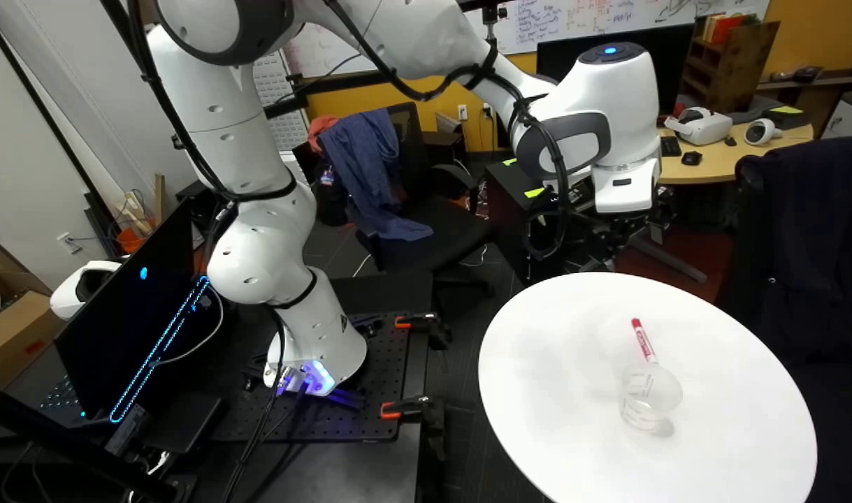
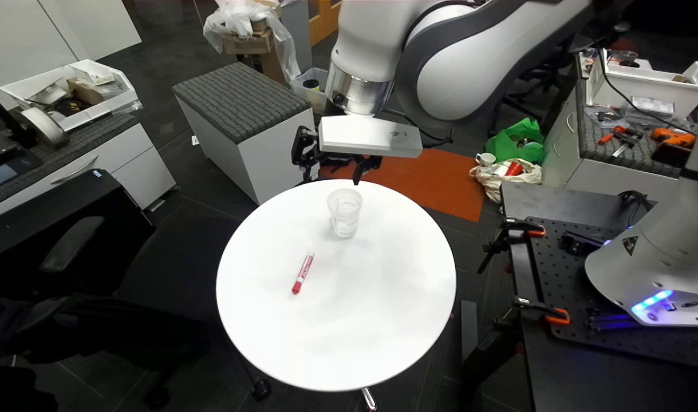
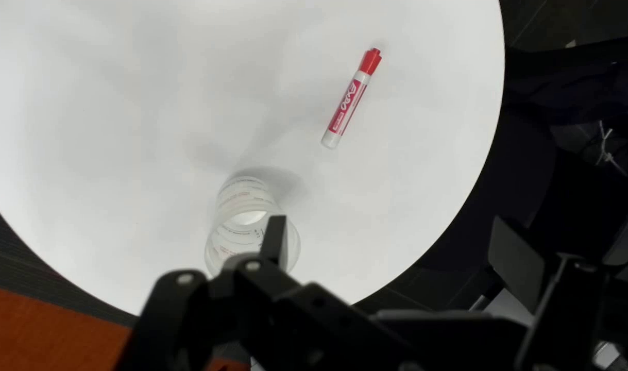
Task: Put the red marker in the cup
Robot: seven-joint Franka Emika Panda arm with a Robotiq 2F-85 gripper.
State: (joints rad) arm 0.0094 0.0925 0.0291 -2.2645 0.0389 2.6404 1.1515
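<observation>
In an exterior view, the red marker [image 1: 644,341] lies on the round white bench [image 1: 548,370]. In an exterior view, the clear cup [image 2: 344,214] stands upright near the marker. In the wrist view, the fingers [image 3: 276,239] are wide apart.

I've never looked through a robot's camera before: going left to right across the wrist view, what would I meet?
Orange floor patch, clear cup, red marker, then one finger of the hand, the one clear of the cup.
</observation>
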